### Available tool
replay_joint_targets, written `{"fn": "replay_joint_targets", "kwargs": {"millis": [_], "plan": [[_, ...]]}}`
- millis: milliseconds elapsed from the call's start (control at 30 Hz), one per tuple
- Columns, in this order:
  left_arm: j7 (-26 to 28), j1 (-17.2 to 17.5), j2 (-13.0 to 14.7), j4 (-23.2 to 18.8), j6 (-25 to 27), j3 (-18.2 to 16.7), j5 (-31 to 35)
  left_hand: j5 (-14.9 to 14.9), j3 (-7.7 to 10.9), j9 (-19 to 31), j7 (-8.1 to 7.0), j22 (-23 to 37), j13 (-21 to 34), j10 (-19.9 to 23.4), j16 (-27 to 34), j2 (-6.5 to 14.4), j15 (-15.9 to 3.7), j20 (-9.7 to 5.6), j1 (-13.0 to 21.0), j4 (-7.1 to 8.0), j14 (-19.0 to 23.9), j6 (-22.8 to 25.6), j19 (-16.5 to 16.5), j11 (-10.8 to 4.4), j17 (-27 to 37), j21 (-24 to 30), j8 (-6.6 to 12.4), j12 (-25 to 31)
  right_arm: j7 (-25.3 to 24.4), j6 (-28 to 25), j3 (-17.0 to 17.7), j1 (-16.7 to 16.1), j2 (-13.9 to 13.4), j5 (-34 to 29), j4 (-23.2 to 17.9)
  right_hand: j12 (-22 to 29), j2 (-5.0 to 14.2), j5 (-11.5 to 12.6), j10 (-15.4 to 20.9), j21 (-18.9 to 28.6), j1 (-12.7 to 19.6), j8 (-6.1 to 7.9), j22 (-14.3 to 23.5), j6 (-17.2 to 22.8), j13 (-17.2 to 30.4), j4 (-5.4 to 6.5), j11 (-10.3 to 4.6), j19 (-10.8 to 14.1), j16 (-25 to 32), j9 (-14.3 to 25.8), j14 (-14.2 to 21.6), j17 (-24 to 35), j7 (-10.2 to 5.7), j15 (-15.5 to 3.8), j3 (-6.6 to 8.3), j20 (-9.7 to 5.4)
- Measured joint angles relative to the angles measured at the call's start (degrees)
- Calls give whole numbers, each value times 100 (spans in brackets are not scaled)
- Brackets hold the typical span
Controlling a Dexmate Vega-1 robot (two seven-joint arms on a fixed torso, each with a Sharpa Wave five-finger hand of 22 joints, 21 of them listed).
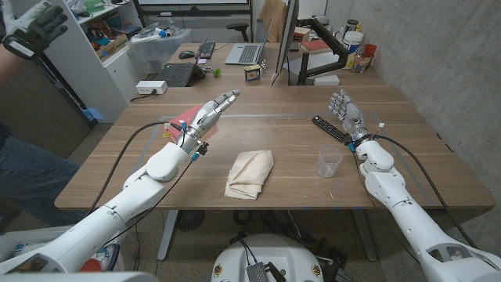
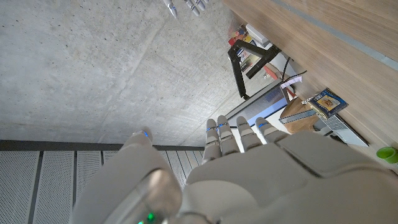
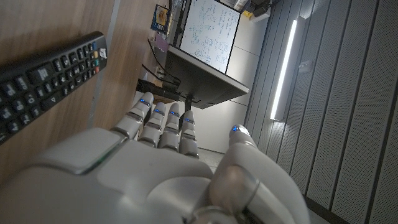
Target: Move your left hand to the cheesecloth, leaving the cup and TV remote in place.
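Crumpled cream cheesecloth [image 1: 250,174] near clear plastic cup [image 1: 329,162], slim black remote [image 1: 329,128].

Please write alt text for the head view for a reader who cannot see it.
A folded cheesecloth lies mid-table, untouched; the robot's left hand is raised behind and to its left, fingers extended. The right hand stands open beside a black TV remote, with a clear plastic cup nearer.

The TV remote [image 3: 43,74] runs off the right wrist view's edge.

Laptops [image 1: 176,74]; monitor [image 1: 286,39]; red packet [image 1: 182,119]
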Motion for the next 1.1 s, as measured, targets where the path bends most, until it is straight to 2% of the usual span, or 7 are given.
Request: {"fn": "replay_joint_targets", "kwargs": {"millis": [567,1100], "plan": [[56,-65,-12,-113,85,127,213,0,0,0,0,0,1,0,0,23,-19,0,23,1,20,0,0,0,0,0,0,0,-12,-15,19,9,-72,-48,-44,-22,0,0,-1,0,0,0,0,21,0,0,0,1,0,0,26,0,22,-8,0,1],[-4,-201,-27,-148,141,267,345,-3,-25,0,11,30,1,0,0,53,0,12,53,-24,42,53,12,0,0,0,0,23,-78,72,52,-15,-54,-51,19,-22,0,0,42,0,0,0,0,62,0,0,-21,103,0,0,57,0,1,-38,0,18]]}}
